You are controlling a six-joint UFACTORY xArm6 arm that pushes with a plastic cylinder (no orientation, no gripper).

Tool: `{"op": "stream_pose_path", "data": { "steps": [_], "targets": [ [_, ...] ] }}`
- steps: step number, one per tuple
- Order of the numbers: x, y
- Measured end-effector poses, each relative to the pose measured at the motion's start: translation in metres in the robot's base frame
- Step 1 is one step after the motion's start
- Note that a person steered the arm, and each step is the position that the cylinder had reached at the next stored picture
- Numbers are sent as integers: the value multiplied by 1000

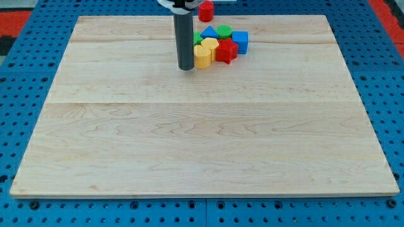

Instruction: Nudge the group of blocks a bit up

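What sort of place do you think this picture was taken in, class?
Probably a robotics lab bench: a pale wooden board lies on a blue perforated base, and my tip rests just left of a cluster of small coloured blocks.

view: single camera | angle: high, tilted down | facing: view's top | frames: whole board (202, 145)

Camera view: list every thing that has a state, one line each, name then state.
My tip: down on the board, just left of the cluster, close to the yellow block.
Yellow block: at the cluster's left edge.
Yellow block behind: packed in the cluster.
Red block: beside the yellow ones.
Green block: at the cluster's top.
Blue blocks: one on the right, one at the cluster's top.
Lone red block: apart, at the board's top edge.
Board: flat.
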State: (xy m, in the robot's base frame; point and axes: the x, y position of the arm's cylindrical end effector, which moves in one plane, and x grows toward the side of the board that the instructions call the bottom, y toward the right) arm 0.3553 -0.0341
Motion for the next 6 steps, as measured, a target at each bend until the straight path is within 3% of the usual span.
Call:
{"op": "stream_pose_path", "data": {
  "steps": [6],
  "targets": [
    [-8, 46]
  ]
}}
